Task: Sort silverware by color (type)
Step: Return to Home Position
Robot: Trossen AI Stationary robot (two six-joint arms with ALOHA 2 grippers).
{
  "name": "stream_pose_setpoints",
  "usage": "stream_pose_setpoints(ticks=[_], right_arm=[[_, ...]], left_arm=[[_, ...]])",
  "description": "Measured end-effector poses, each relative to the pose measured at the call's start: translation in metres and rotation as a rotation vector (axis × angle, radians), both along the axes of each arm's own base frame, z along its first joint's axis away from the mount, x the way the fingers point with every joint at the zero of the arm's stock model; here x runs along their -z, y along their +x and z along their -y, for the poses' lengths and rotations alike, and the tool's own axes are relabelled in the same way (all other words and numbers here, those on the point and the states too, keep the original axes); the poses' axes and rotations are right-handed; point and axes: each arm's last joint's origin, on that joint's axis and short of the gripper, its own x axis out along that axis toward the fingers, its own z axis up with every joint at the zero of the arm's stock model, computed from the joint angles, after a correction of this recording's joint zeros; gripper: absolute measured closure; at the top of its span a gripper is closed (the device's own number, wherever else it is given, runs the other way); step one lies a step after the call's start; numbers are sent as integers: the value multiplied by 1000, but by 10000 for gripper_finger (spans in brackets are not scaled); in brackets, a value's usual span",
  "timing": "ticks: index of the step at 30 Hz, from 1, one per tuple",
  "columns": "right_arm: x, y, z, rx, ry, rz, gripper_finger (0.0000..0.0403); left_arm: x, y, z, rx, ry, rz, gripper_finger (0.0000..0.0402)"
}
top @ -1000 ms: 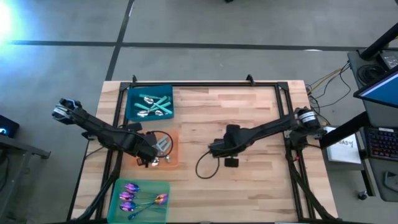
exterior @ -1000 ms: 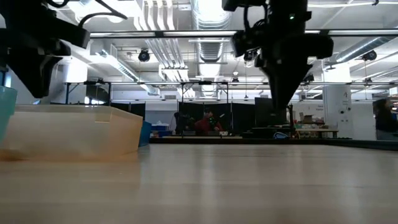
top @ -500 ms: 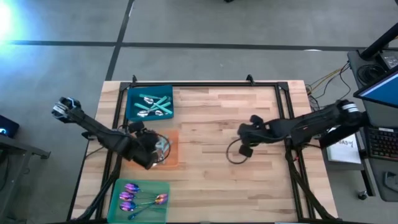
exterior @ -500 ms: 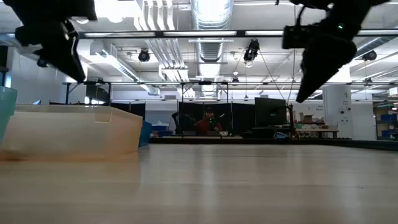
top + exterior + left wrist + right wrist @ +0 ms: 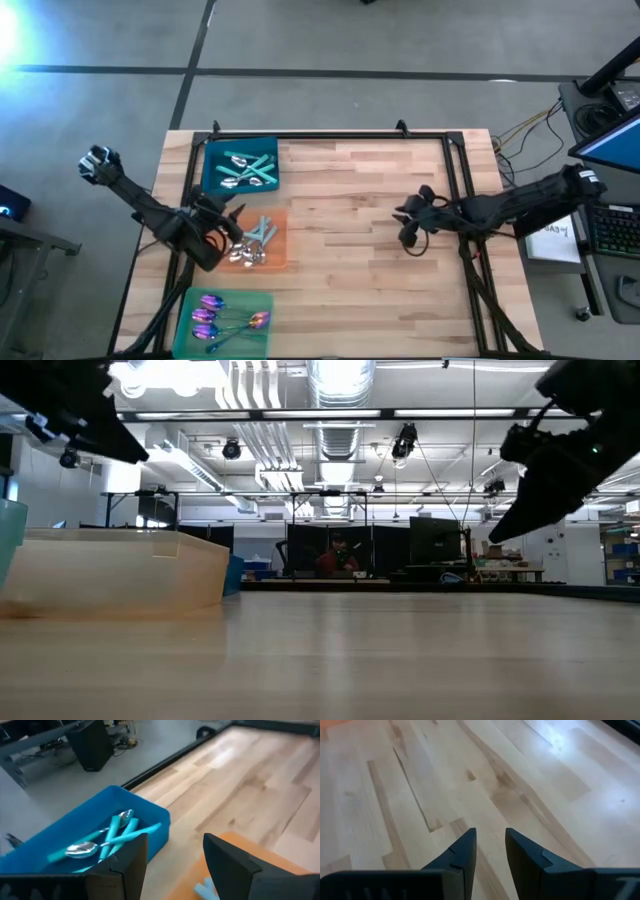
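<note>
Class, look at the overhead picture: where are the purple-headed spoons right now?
In the high view, the purple spoons lie in the green bin at the picture's bottom left, just below the orange bin.

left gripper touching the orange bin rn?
Apart. The low view shows the left gripper hanging well above the orange bin, with open room background between its tip and the bin's rim.
</note>
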Motion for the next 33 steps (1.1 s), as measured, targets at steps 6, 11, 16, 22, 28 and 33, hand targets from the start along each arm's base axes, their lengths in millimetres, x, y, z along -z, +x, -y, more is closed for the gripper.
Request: stream_pose_setpoints(ticks=[6, 11, 16, 22, 28, 33], right_arm=[[27, -13, 2, -1, 13, 80, 314], [47, -21, 4, 11, 16, 153, 312], [64, -31, 6, 30, 7, 201, 315], [64, -32, 9, 113, -19, 216, 321], [64, -32, 9, 123, -36, 216, 321], [64, -32, 9, 122, -37, 215, 321]], left_arm=[[25, -6, -6, -13, -37, 154, 227], [29, -5, -5, 2, -41, 181, 232], [27, -4, -4, -1, -7, 204, 235], [21, -2, -3, 2, 1, 214, 235], [21, -2, -3, 3, -1, 217, 235], [21, -2, -3, 5, 13, 213, 235]])
